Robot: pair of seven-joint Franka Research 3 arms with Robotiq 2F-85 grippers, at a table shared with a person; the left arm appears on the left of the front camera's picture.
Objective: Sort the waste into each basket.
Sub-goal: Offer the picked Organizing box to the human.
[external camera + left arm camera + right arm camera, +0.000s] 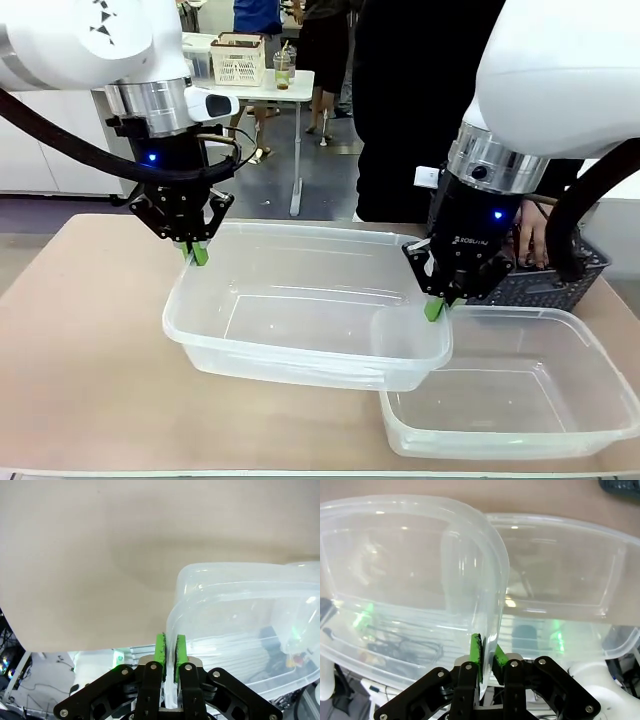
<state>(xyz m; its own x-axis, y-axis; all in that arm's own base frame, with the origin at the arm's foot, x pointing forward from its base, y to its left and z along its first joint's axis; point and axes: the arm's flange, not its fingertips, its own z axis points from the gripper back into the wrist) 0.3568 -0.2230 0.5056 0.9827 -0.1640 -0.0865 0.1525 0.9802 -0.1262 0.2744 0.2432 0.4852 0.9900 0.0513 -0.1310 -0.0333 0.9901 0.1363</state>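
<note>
Two clear plastic baskets are in view, one on the tan table and one held above it. My left gripper (196, 252) is shut on the far-left rim of the larger basket (300, 330). My right gripper (434, 306) is shut on that basket's right rim. Its right end overlaps the corner of the second basket (510, 410), which sits at the front right. In the left wrist view, my left gripper (170, 652) pinches the basket's thin wall (240, 610). In the right wrist view, my right gripper (487, 657) clamps the held basket's rim (395, 580), with the other basket (560, 565) beyond. Both baskets look empty. The waste is out of view.
A dark grey slotted basket (565, 282) stands at the far right, behind my right arm. A person's hand (533, 240) rests at it. The person in black stands across the table. Bare tabletop (90, 340) lies to the left and front.
</note>
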